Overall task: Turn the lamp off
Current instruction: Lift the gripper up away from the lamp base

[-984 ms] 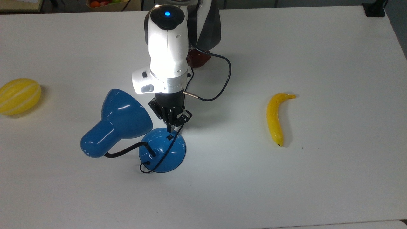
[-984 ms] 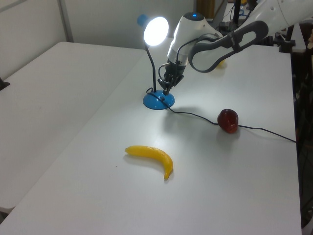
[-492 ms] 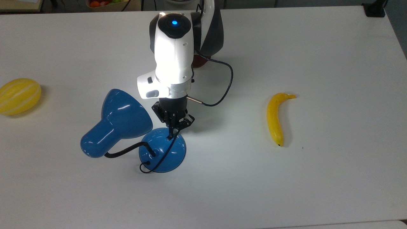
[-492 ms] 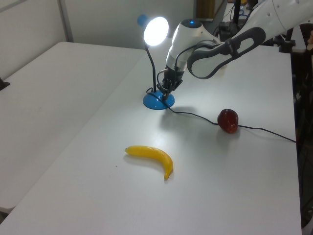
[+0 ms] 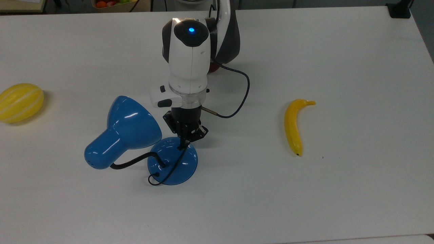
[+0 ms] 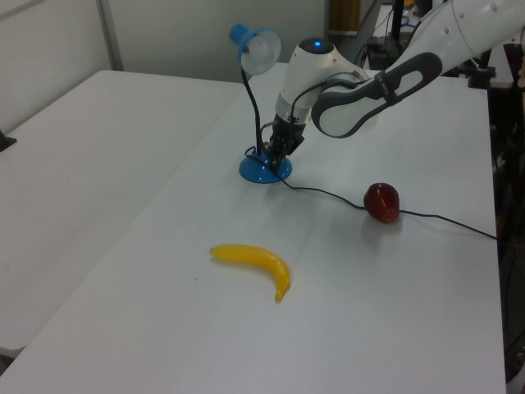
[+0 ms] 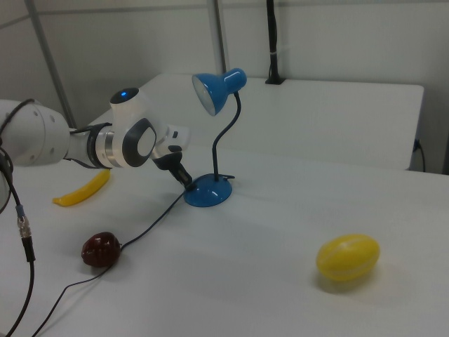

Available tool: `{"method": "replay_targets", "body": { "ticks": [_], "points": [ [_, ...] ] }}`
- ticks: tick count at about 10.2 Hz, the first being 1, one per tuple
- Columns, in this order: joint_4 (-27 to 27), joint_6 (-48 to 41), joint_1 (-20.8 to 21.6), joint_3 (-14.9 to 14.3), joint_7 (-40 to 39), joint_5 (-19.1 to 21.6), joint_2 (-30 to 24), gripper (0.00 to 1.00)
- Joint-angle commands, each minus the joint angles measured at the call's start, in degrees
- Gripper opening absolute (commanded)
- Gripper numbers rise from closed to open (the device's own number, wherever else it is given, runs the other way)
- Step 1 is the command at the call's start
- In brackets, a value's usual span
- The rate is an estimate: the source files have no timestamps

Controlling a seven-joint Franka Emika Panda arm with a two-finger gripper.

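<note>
The blue lamp [image 5: 125, 130] stands on the white table [image 5: 339, 51], its cone shade [image 6: 254, 45] dark with no glow. A black bendable neck joins the shade to the round blue base [image 5: 176, 166]. My gripper [image 5: 183, 145] points down with its fingers shut together. Its tip touches the base's top where the small black switch sits, and it covers the switch. The left view shows the gripper [image 6: 275, 156] on the base [image 6: 261, 171]. In the right view the gripper [image 7: 188, 182] leans onto the base [image 7: 208, 193] from the right view's left.
A yellow banana [image 5: 293, 127] lies to the top view's right, and a yellow melon [image 5: 20, 101] sits at the top view's far left. A red apple [image 6: 382, 202] rests beside the lamp's black cord [image 6: 328, 193], which trails across the table.
The lamp's bright glow has gone out. My gripper came down a little onto the switch on the base, and the arm shifted slightly towards the top view's right.
</note>
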Motion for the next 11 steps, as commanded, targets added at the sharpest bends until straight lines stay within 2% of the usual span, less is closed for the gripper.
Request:
{"method": "replay_targets", "body": {
  "ticks": [1, 2, 4, 7, 9, 10, 11],
  "points": [
    [0.68, 0.07, 0.99, -0.78, 1.83, -1.56, 1.29, 0.0],
    [0.59, -0.2, 0.99, -0.78, 1.83, -1.56, 0.68, 0.0],
    [0.24, -8.76, 0.82, -0.78, -0.52, -1.82, -3.0, 0.0],
    [-0.64, -23.09, -0.58, -0.6, -12.99, -0.24, -9.59, 0.0],
    [-1.25, -32.32, -1.46, -0.6, -21.41, 2.82, -13.9, 0.01],
    [-1.26, -36.72, -2.08, -0.6, -25.9, 4.32, -16.09, 0.03],
    [-1.26, -40.59, -2.96, -0.6, -28.81, 4.59, -18.11, 0.11]
  ]
}}
